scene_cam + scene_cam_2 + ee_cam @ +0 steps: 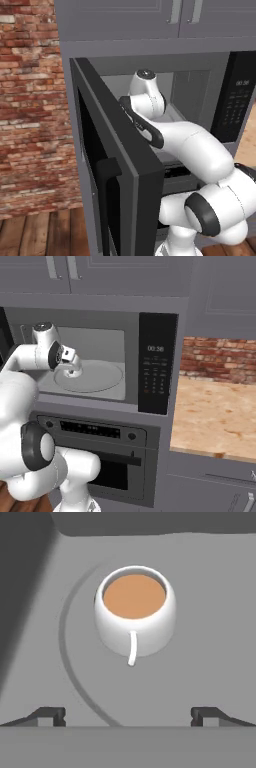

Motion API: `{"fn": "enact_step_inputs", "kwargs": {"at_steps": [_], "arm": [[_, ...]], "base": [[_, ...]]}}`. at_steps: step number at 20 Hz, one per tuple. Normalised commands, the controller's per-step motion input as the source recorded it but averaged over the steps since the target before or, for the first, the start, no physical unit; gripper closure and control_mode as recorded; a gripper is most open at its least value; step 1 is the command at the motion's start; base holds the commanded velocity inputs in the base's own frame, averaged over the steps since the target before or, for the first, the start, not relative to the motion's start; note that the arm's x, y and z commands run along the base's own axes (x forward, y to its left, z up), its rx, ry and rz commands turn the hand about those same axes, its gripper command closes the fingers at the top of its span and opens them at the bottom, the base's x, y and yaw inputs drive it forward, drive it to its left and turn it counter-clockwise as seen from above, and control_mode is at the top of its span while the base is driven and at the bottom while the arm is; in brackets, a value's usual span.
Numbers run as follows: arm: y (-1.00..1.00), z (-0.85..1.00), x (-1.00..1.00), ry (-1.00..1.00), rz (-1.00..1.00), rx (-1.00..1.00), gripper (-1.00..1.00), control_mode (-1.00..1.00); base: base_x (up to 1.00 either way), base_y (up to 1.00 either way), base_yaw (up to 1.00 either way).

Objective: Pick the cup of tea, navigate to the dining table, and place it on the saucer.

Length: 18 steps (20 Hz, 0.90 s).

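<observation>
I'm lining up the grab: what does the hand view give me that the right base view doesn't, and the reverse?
Hand view: the cup of tea, upright, handle toward the camera, centred between wide-open jaws.
Right base view: the microwave control panel, the oven below, the wood counter to the right.
Both: the grey turntable inside the microwave.

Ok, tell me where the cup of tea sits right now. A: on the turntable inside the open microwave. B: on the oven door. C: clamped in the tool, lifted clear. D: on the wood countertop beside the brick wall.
A: the hand view shows the cup of tea standing on the round turntable of the microwave, ahead of the open tool, whose tips are well apart from it.
</observation>
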Motion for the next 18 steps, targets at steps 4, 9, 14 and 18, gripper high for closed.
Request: {"fn": "enact_step_inputs", "kwargs": {"at_steps": [4, 9, 14, 18], "arm": [[0.00, -0.08, 0.22, 0.05, 0.00, 0.00, -1.00, -1.00], [0.00, -0.21, 0.07, 0.01, 0.00, 0.00, -1.00, -1.00], [0.00, -0.23, 0.01, 0.00, 0.00, 0.00, -1.00, -1.00], [0.00, 0.00, 0.18, 0.00, 0.00, 0.00, -1.00, -1.00]], "base": [[0.00, 0.00, 0.00], [0.00, 0.00, 0.00], [0.00, 0.00, 0.00], [0.00, 0.00, 0.00]]}}
